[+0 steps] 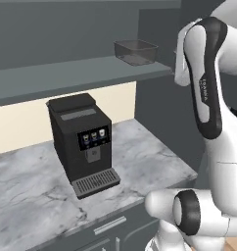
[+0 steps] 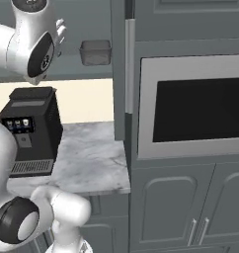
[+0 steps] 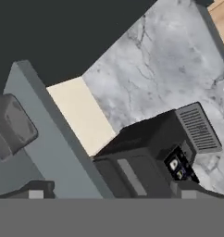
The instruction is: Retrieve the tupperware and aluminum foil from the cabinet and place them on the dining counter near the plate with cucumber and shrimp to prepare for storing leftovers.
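tupperware (image 1: 135, 51) sits on cabinet (image 1: 66, 73) shelf, above coffee machine (image 1: 83, 142). gripper (image 3: 111, 192) wide open, empty, well apart. should line jaws across tub's rim before closing.

Arm (image 1: 204, 83) raised high (jaws wide apart)

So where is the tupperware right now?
The tupperware sits on the cabinet shelf near its right end, above and to the right of the coffee machine; the hand view shows it at the left.
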